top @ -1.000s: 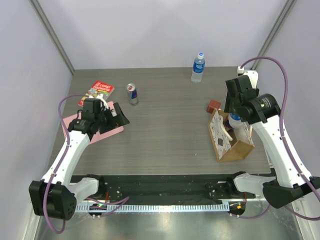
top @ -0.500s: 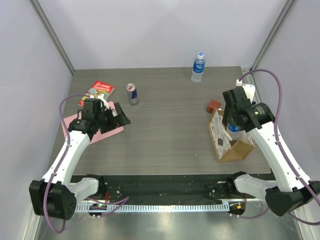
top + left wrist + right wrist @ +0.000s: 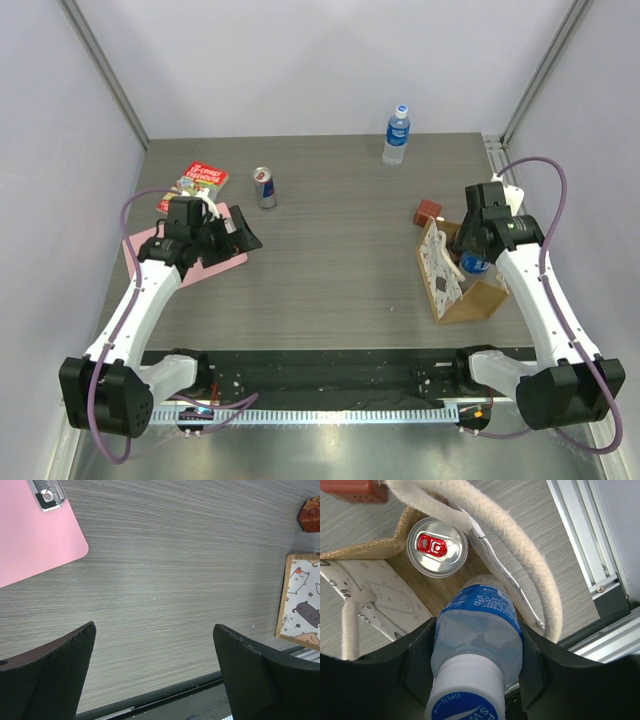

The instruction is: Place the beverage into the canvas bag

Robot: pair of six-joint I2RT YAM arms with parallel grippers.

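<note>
My right gripper [image 3: 474, 256] is shut on a clear water bottle [image 3: 477, 625] with a blue label and white cap. It holds the bottle upright in the open mouth of the canvas bag [image 3: 480, 298], a tan tote with a white printed panel [image 3: 437, 268] and cream rope handles [image 3: 520, 545]. A silver can with a red tab [image 3: 437, 546] stands inside the bag beside the bottle. My left gripper [image 3: 240, 228] is open and empty [image 3: 155, 665], above bare table next to a pink clipboard [image 3: 35, 540].
A second water bottle [image 3: 397, 134] stands at the back edge. A silver can [image 3: 265, 187] and a red book [image 3: 193, 183] are at the back left. A small red-brown box [image 3: 430, 211] sits just behind the bag. A metal rail [image 3: 590, 550] runs along the table's right edge.
My right arm has moved right and down, carrying the bottle lower into the bag's mouth. The left arm has not moved.
</note>
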